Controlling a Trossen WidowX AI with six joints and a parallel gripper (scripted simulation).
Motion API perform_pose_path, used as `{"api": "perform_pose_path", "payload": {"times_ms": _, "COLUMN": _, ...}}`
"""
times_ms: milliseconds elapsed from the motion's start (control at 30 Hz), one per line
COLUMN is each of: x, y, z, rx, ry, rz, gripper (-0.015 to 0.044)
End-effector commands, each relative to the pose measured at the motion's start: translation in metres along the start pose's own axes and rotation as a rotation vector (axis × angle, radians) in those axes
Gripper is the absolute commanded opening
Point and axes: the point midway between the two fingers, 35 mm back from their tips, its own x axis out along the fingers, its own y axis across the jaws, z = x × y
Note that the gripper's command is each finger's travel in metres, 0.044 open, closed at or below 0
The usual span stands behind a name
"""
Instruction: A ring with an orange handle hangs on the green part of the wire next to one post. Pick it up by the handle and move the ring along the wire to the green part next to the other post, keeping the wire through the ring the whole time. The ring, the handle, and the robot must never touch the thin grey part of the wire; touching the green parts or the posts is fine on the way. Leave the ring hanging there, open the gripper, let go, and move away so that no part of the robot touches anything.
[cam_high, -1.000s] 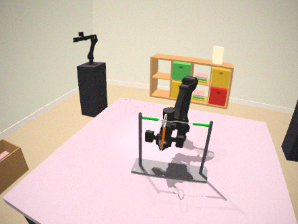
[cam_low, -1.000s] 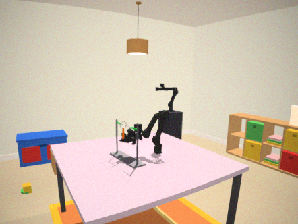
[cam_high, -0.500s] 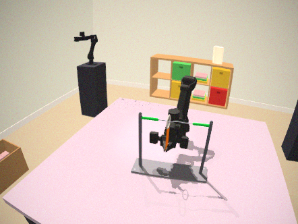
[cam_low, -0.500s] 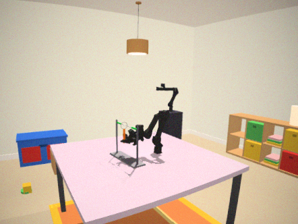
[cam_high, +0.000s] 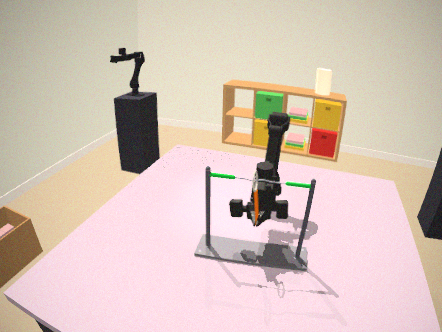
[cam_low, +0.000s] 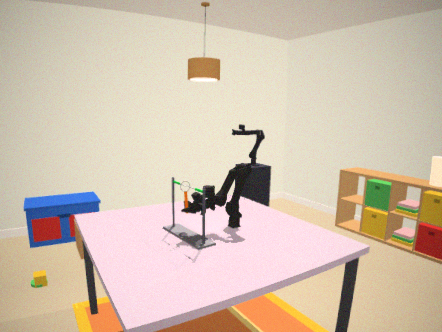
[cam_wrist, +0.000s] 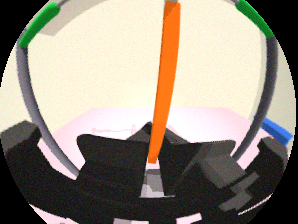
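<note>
Pink table top (cam_high: 125, 260) carries a dark grey base plate (cam_high: 220, 250) with two posts. From the top view, the black gripper (cam_high: 257, 212) is clamped on the slim orange handle (cam_high: 256, 200), roughly midway between the green wire ends (cam_high: 222, 175).

From the exterior view, the thin pale ring (cam_low: 186, 186) sits around the wire between the posts.

From the wrist view, the handle rises from between the fingers.

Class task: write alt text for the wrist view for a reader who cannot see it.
An orange handle rises from the closed gripper to a grey ring stem at the top. Behind it a wire arches across, green near each post, over a pink table.
</note>
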Motion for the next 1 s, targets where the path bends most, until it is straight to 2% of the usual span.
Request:
{"api": "perform_pose_path", "payload": {"times_ms": 0, "x": -0.0001, "y": 0.0066, "z": 0.0020, "rx": 0.026, "ry": -0.007, "rz": 0.020, "gripper": -0.0150}}
{"api": "perform_pose_path", "payload": {"times_ms": 967, "x": 0.0011, "y": 0.0028, "z": 0.0042, "rx": -0.247, "ry": -0.013, "rz": 0.175, "gripper": -0.0150}}
